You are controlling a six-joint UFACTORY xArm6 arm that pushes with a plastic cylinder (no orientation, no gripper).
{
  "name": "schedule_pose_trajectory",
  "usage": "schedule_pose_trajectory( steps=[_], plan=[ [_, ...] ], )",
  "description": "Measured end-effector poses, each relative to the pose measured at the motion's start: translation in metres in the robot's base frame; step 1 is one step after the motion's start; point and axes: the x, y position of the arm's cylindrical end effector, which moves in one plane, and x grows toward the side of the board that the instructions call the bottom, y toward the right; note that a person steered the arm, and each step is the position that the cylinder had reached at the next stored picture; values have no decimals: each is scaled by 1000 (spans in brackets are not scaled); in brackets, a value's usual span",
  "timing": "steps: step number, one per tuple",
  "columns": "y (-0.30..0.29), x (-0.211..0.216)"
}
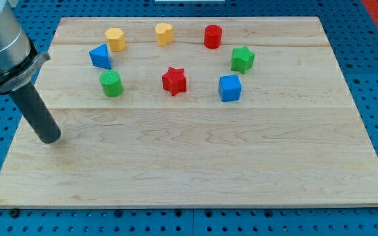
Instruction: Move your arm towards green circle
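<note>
The green circle (111,84) is a short green cylinder on the wooden board (195,170), in the upper left part. My tip (49,139) rests on the board near its left edge. It is below and to the left of the green circle, well apart from it and touching no block. A blue triangle block (100,56) sits just above the green circle.
Other blocks form a ring in the upper half: a yellow hexagon (115,39), a yellow rounded block (165,33), a red cylinder (212,36), a green star (243,59), a blue cube (230,88) and a red star (174,80). Blue pegboard surrounds the board.
</note>
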Motion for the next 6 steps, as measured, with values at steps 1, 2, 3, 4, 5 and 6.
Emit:
schedule_pose_trajectory(
  steps=[1,2,3,4,5,6],
  plan=[
    [0,0],
    [-1,-12],
    [27,-12],
    [79,-28],
    [115,-60],
    [126,-72]
  ],
)
